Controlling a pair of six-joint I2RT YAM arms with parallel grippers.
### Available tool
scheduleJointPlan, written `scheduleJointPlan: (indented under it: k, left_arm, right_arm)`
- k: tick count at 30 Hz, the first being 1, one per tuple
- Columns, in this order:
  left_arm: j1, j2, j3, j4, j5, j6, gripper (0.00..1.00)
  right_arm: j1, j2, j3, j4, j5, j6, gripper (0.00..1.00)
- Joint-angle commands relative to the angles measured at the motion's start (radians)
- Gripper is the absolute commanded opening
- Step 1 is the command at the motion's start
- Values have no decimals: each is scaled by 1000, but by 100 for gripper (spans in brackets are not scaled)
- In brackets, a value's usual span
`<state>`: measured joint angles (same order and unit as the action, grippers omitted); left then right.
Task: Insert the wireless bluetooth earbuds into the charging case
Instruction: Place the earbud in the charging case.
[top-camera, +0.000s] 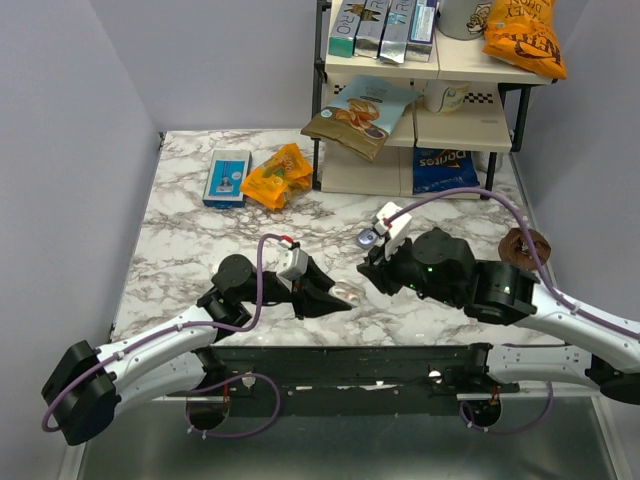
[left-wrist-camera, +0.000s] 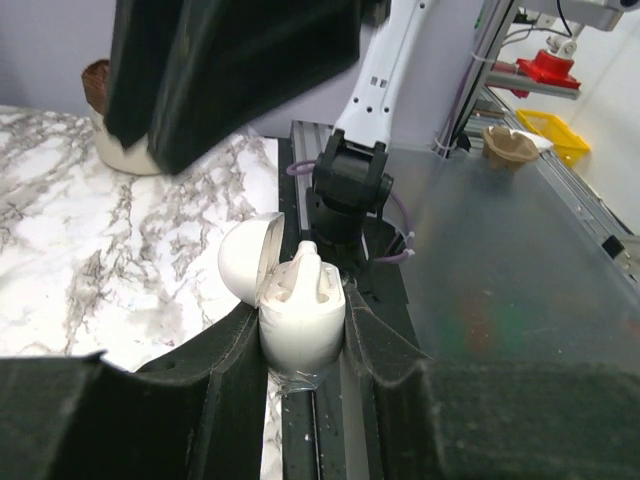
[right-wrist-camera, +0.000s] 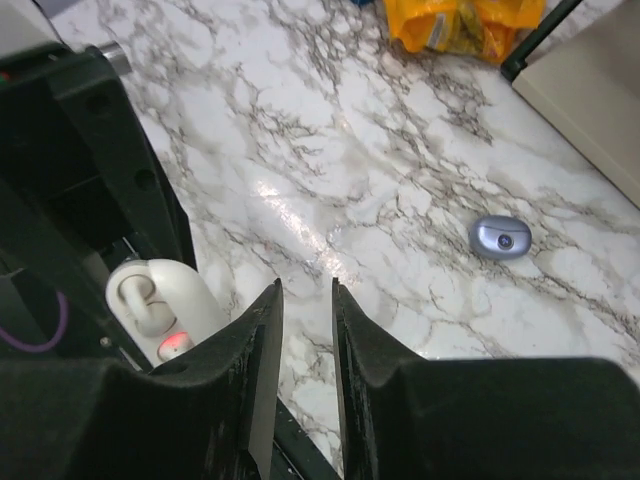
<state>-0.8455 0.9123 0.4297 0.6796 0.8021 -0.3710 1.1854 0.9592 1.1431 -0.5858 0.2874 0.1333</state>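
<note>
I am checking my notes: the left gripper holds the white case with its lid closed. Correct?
Not quite. The lid is open, tipped back, as the left wrist view shows. The left gripper does hold the white case.

Doritos, probably, on blue bag (top-camera: 445, 168)

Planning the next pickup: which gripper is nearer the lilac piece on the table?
Right. The right gripper hovers beside the lilac piece; left gripper is farther, gripping the white case.
</note>
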Motion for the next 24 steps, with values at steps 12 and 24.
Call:
scheduleJointPlan:
  k: [12, 24]
  left_arm:
    - [0, -38, -16, 80, -87, 9, 0]
    - [0, -26, 3, 38, -110, 23, 0]
  right_arm:
    - [5, 21, -19, -5, -208, -26, 33]
    - [5, -28, -48, 33, -206, -35, 33]
